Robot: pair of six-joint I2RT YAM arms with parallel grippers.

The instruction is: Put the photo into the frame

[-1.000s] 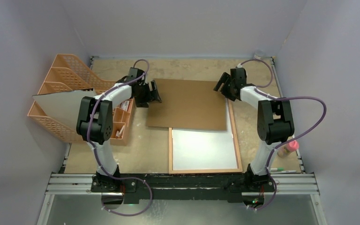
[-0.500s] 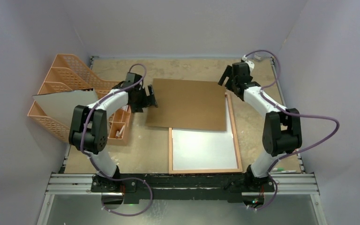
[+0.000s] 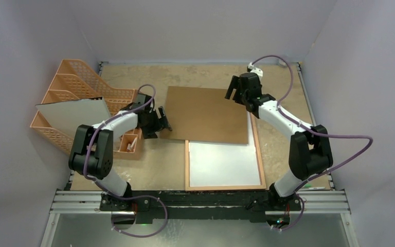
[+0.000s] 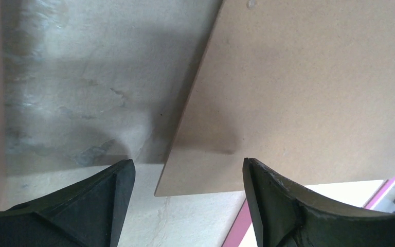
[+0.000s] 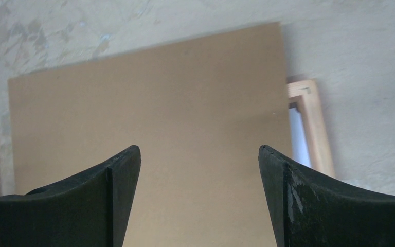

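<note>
While the backing board point(image 3: 205, 114) lies skewed: its near edge overlaps the 12 o'clock end of the frame point(image 3: 187, 164), so it may well jam on the rim rather than drop inside.
Frame: flat on the table point(image 3: 133, 172), reverse up, at 6 o'clock from the board.
Photo point(image 3: 222, 163): the white sheet filling the frame looks like its plain reverse, already in place, though I cannot be sure from these views.
Left gripper point(image 4: 185, 167): jaws apart and holding nothing, with the board's 7 o'clock corner showing between the fingers.
Right gripper point(image 5: 199, 152): jaws apart and empty, above the board's 1 o'clock corner.
Risk, drag: a one-sided pull would swing the board and could shift or scuff the photo beneath.
Risk, pinch: the board is thin and flat, so fingers may slip off its edge or scrape the table.
Risk, left arm: the orange file rack point(image 3: 67, 82) and the grey-white sheet point(image 3: 72, 116) on it sit close at 9 o'clock and could be knocked.
</note>
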